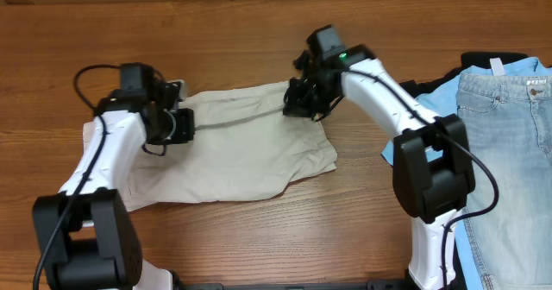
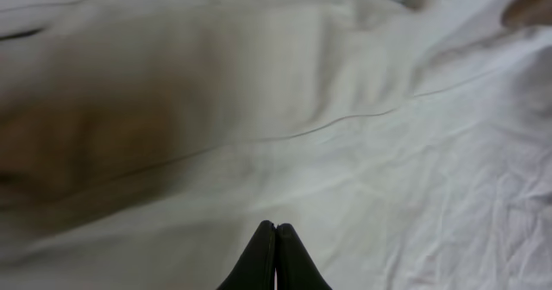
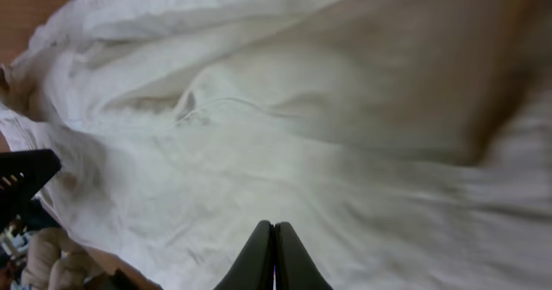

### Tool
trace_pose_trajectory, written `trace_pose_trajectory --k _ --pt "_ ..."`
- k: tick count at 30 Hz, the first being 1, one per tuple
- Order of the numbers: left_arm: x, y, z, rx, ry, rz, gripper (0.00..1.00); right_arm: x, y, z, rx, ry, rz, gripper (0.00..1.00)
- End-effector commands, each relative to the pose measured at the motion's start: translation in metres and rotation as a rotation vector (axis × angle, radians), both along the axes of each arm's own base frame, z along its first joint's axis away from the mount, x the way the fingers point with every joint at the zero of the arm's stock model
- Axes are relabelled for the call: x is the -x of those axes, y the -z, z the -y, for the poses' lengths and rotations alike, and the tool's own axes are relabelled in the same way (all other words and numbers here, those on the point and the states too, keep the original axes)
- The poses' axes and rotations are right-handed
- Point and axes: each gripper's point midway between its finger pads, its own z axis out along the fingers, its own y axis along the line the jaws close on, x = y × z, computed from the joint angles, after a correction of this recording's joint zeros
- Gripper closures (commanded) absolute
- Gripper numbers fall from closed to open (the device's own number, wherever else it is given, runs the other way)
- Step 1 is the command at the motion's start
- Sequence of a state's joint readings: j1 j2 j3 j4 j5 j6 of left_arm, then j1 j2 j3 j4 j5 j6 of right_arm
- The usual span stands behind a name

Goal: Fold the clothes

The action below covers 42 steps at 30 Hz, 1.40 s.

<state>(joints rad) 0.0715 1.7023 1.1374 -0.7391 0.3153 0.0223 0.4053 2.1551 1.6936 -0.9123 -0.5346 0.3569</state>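
Overhead evenly lit, sharp; both wrist views blurred, dim, shadowed patches.

- Overhead: looks straight down from high above the table [image 1: 259, 14], both arms partly in frame.
- Left wrist: held close over the shorts [image 1: 250, 143], left gripper [image 2: 275, 236] poking in at the bottom edge (cloth fills nearly everything).
- Right wrist: equally close, right gripper [image 3: 274, 236] likewise at the bottom; all three views share the shorts.

Denim jeans [image 1: 504, 143] overlapping a blue shirt [image 1: 442, 96] — wooden table's [image 1: 259, 31] right side.
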Motion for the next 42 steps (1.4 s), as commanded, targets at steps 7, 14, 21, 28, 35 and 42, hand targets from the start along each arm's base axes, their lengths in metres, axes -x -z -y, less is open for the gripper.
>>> trace_pose_trajectory --k 7,14,21,28,35,42 --pt "-0.013 0.072 0.022 -0.029 0.053 -0.077 0.91 -0.026 0.043 -0.018 0.029 0.299 0.053 0.96" --pt "-0.08 0.056 0.014 0.054 -0.157 0.109 0.9 -0.068 0.04 -0.006 0.058 0.341 0.271 0.96" --pt "-0.108 0.008 0.018 0.065 -0.087 0.166 0.79 -0.061 0.048 0.019 0.075 0.294 0.213 0.9" --pt "-0.089 0.018 0.016 0.024 -0.089 0.074 0.83 -0.022 0.048 0.01 -0.019 0.088 0.1 0.87" --pt "-0.054 0.035 -0.04 -0.228 -0.192 -0.081 0.62 0.055 0.068 0.049 0.185 0.09 -0.243 0.85" --pt "-0.043 0.001 -0.048 -0.182 -0.176 -0.167 0.72 0.095 0.07 0.083 0.37 0.084 -0.394 0.87"
